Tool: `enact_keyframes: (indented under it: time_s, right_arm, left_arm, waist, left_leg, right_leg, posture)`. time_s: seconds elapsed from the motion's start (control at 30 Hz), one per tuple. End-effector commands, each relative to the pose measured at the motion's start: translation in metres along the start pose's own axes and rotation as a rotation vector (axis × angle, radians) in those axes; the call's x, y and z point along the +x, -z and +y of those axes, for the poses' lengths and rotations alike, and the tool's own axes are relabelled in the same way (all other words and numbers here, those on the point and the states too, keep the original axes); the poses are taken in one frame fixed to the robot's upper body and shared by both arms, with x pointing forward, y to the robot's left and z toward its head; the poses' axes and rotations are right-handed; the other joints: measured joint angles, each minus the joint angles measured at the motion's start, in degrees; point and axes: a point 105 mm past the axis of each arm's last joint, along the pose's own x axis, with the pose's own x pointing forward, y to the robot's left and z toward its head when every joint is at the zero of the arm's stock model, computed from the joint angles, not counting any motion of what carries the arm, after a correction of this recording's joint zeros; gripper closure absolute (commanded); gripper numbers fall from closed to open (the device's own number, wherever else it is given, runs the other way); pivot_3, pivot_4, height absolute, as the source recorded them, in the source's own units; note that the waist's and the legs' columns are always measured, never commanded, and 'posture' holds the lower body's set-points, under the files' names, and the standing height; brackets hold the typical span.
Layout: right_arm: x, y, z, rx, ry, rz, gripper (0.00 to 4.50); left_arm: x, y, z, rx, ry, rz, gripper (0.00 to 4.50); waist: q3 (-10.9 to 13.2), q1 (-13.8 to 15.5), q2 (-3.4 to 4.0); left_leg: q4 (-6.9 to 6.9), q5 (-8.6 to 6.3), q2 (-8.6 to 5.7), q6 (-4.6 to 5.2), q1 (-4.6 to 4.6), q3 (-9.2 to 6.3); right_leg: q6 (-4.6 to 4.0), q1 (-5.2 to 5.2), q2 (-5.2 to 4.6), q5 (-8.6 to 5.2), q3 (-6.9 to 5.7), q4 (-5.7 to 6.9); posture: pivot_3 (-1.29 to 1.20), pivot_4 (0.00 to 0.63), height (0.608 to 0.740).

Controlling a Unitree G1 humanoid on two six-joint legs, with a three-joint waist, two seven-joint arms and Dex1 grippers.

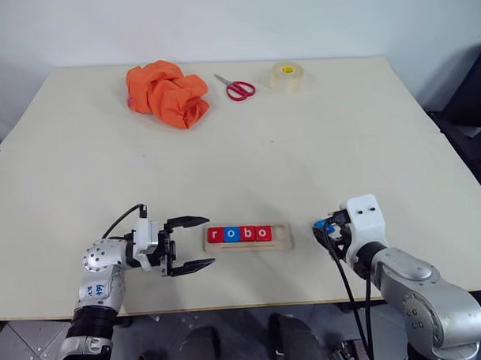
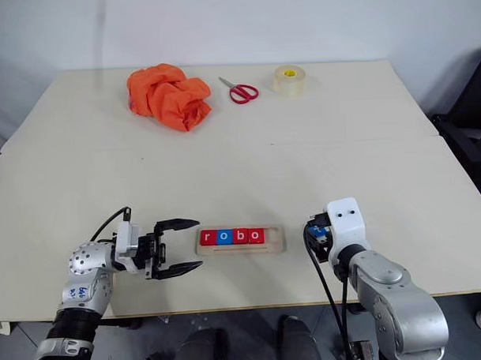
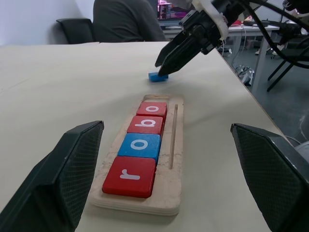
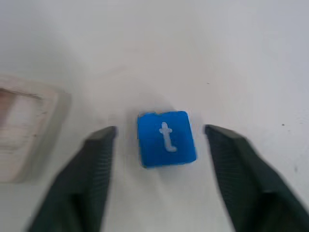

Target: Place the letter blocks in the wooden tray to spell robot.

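Note:
The wooden tray (image 1: 284,236) lies near the table's front edge. It holds a red r (image 1: 215,235), a blue o (image 1: 232,235), a red b (image 1: 248,233) and a red o (image 1: 263,233); its right end is bare. A blue t block (image 4: 166,138) lies flat on the table just right of the tray. My right gripper (image 4: 161,131) is open and straddles it, with a gap on each side. Left of the tray, my left gripper (image 1: 208,242) stands open and level, pointing at the tray's left end and holding nothing.
At the back of the table are a crumpled orange cloth (image 1: 168,94), red-handled scissors (image 1: 237,88) and a roll of tape (image 1: 287,77). The table's front edge runs close below both grippers. A seated person (image 3: 128,19) shows beyond the table's right side.

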Motion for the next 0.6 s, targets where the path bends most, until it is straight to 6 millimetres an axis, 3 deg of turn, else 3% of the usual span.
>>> enact_keyframes:
  time_s: [0.03,0.07,0.27,0.43,0.6]
  right_arm:
    - [-0.01,-0.006,-0.001,-0.022,-0.002,-0.031,0.2]
    - [-0.01,-0.006,0.0,-0.032,-0.015,-0.027,0.02]
    - [-0.013,-0.014,0.006,-0.166,-0.193,-0.033,0.02]
    - [-0.015,-0.013,-0.013,-0.431,-0.381,0.032,0.02]
    - [0.001,-0.01,-0.044,-0.577,-0.449,0.072,0.02]
  left_arm:
    - [-0.002,-0.004,0.001,0.019,0.0,-0.008,0.0]
    - [-0.001,-0.004,0.001,0.019,-0.001,-0.01,0.0]
    - [0.003,-0.003,0.0,0.018,-0.008,-0.022,0.0]
    - [0.005,-0.002,0.0,0.02,-0.017,-0.026,0.0]
    - [0.002,-0.002,-0.005,0.019,-0.04,-0.024,0.0]
  waist:
    - [0.0,0.0,0.0]
    - [0.0,0.0,0.0]
    - [0.0,0.0,0.0]
    - [0.0,0.0,0.01]
    - [0.0,-0.1,0.0]
  left_leg:
    - [0.0,0.0,0.0,0.0,0.0,0.0]
    - [0.0,0.0,0.0,0.0,0.0,0.0]
    - [0.0,0.0,0.0,0.01,0.0,-0.01]
    - [0.0,-0.01,-0.05,0.04,-0.01,-0.01]
    - [-0.04,-0.01,-0.01,0.05,0.0,-0.02]
  right_leg:
    - [0.0,0.0,0.0,0.0,0.0,0.0]
    - [0.0,0.0,0.0,0.0,0.0,-0.01]
    - [0.0,0.02,0.01,0.0,-0.02,-0.05]
    - [0.07,0.1,0.0,0.03,-0.02,-0.21]
    - [0.08,0.12,0.07,0.04,-0.04,-0.26]
  posture:
    - [0.0,0.15,0.74]
    - [0.0,0.15,0.74]
    - [0.0,0.15,0.74]
    - [0.0,0.15,0.74]
    - [0.0,0.15,0.74]
